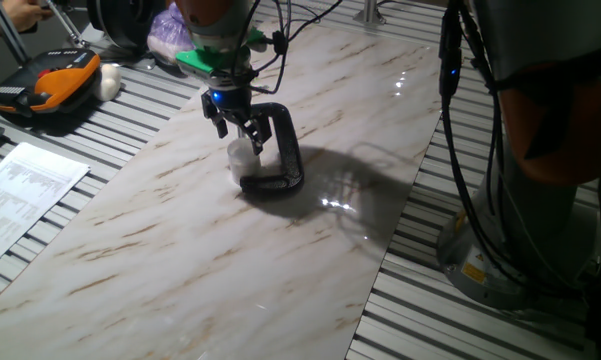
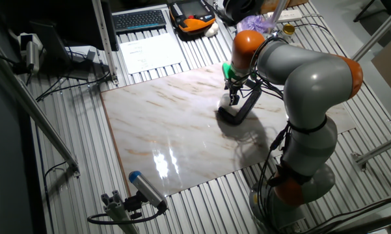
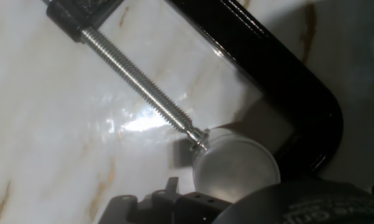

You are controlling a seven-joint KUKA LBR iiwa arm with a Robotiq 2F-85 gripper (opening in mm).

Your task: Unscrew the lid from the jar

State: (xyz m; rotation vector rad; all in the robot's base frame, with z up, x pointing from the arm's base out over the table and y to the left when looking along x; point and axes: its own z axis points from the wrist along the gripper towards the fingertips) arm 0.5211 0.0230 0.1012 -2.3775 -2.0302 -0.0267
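Nearby, wide bare marble table point(image 1: 180, 270) on the near and left sides, edge dropping to slatted metal at the right. Farther in, tiny jar point(image 1: 242, 160) with lid point(image 3: 236, 169) on, pinned inside black C-clamp point(image 1: 283, 150), screw tip point(image 3: 198, 138) touching the lid's rim. Above, gripper point(image 1: 236, 124) hanging straight down over jar, fingers apart, gripping nothing; arm point(image 2: 299, 78) bent over the far edge.

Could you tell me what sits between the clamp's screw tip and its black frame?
The jar with its lid, held against the C-clamp frame; the hand view shows it.
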